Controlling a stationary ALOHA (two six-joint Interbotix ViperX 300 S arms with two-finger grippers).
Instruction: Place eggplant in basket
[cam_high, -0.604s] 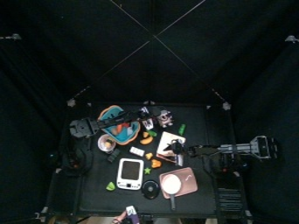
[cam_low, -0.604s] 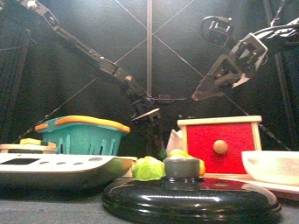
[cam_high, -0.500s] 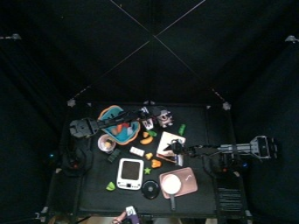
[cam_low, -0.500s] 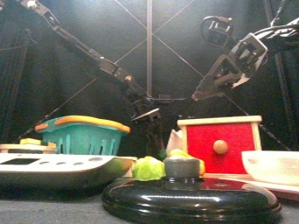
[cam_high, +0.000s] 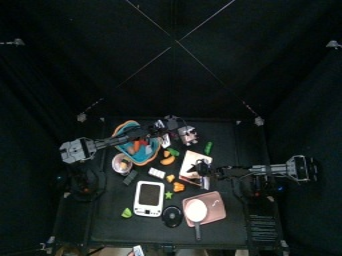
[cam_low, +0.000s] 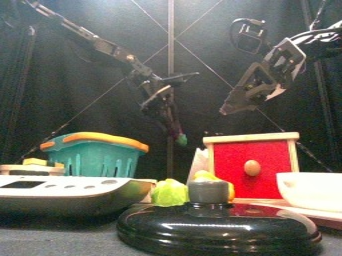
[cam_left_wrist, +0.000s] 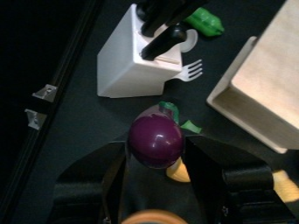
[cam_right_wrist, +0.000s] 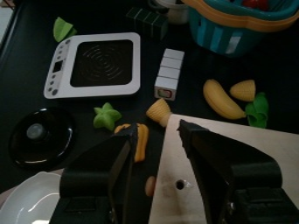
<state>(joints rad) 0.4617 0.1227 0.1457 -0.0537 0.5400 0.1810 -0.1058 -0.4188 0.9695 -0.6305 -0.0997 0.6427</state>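
The purple eggplant with its green cap sits between the jaws of my left gripper, which is shut on it. In the front view the left gripper hangs high over the table's middle, and the eggplant dangles below it, clear of the table. The teal basket with its orange rim stands at the left, lower than the eggplant. From above, the basket lies partly under the left arm. My right gripper is open above the wooden top of a red box.
A white toy cooktop, a black lid, a red box and a white bowl stand at the table's front. A white utensil holder and small toy foods lie below the left gripper. A pink plate sits front right.
The left gripper has risen from near the table with the eggplant in it. The right arm has stayed still.
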